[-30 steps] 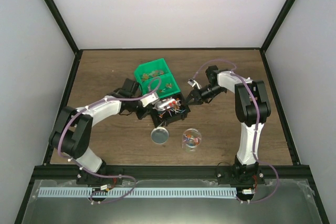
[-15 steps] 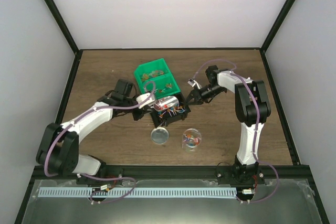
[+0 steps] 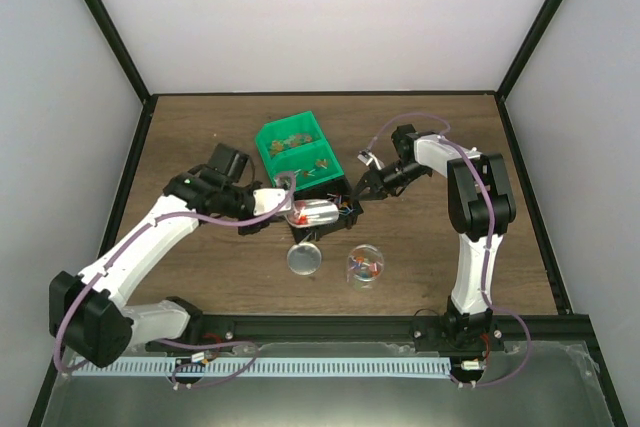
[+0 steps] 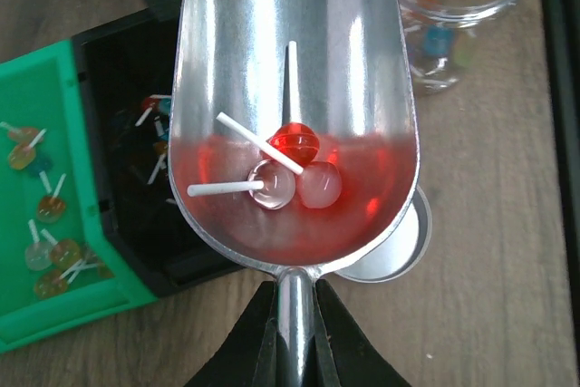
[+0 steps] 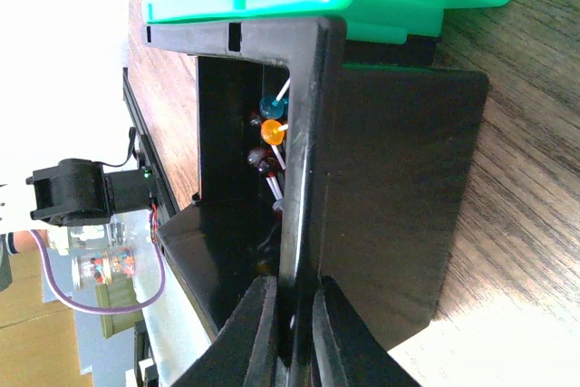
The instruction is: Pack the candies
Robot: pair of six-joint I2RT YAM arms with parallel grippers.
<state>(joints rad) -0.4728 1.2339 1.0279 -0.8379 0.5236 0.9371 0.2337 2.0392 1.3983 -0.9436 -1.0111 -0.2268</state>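
Scoop (image 4: 299, 6): three candies (image 4: 294, 142) | left jaws clamp scoop handle | right jaws clamp black bin (image 5: 390, 188) wall

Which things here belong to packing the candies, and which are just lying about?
In the job:
- scoop in the left fingers
- three candies in it
- black bin, held by the right fingers
- cup with candies
- probably the lid

Lying about:
- green bin, untouched, with sweets of its own
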